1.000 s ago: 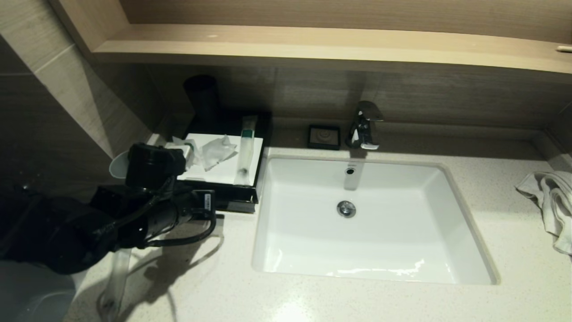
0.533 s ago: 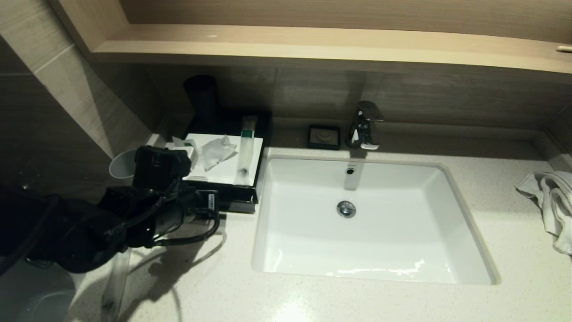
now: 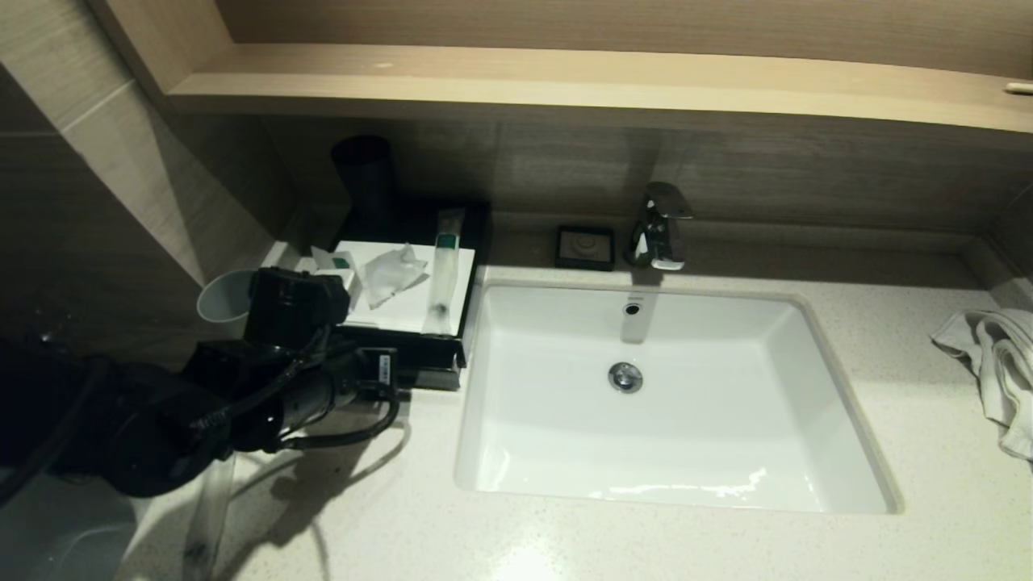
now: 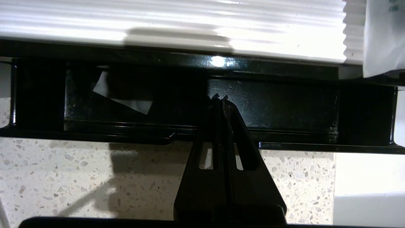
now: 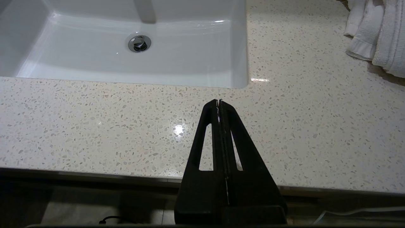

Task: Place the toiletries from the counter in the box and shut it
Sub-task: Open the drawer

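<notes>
Head view: the left arm reaches over the speckled counter at the near left, its wrist just in front of the black box, which sits left of the white sink. The left gripper's fingertips are hidden behind the arm here. The box top is white, and on it lie a crumpled clear wrapper, a long packet with a green band along the right edge, and a small white-and-green item at the left. A grey cup stands just left of the box, partly behind the arm. A dark cylinder stands at the wall behind the box. A clear strip lies on the counter below the arm. Further right are a black soap dish and a chrome faucet; a white towel is bunched at the far right. The right arm is out of frame.

Left wrist view: the left gripper has its fingers pressed together with nothing between them, tips close to the box's glossy black front. The ribbed white top runs above that front, with a clear packet hanging over one end.

Right wrist view: the right gripper is likewise closed on nothing, hovering over the counter's near edge, with the sink beyond it and the towel well off to the side.
</notes>
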Motion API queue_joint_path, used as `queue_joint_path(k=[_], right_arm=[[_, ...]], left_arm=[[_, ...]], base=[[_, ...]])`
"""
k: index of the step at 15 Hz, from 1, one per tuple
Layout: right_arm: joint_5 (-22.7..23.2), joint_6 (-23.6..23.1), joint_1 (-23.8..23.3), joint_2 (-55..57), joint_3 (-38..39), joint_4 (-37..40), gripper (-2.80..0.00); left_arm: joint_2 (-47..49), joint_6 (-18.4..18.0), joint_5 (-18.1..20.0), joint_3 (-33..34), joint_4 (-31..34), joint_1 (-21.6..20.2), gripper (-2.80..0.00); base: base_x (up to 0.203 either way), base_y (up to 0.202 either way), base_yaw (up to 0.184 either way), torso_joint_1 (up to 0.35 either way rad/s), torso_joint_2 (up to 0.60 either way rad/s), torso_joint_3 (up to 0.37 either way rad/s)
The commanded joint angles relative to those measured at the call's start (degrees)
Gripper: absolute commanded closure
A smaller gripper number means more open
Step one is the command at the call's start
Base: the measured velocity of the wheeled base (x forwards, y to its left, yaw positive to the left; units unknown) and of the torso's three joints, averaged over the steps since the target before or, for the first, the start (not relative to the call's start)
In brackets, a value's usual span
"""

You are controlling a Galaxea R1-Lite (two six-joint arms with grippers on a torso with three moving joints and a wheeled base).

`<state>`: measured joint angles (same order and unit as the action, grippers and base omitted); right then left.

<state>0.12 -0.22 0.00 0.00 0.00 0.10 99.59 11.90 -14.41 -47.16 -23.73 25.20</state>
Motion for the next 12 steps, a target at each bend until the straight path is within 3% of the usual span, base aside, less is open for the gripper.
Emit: queue_joint_path(k=[1, 12], right_arm=[[0.06, -0.04, 0.0, 0.0, 0.0, -0.01, 0.0], [0.06, -0.04, -0.07, 0.0, 0.0, -0.01, 0.0]], left_arm=[[-0.63, -0.03, -0.09, 0.24, 0.2, 0.2, 0.0], [-7.37, 0.23, 0.0, 7.12, 2.38, 1.68, 0.0]], base=[[0.0, 0.0, 0.0, 0.0, 0.0, 0.0], [0.0, 0.0, 0.0, 0.0, 0.0, 0.0]])
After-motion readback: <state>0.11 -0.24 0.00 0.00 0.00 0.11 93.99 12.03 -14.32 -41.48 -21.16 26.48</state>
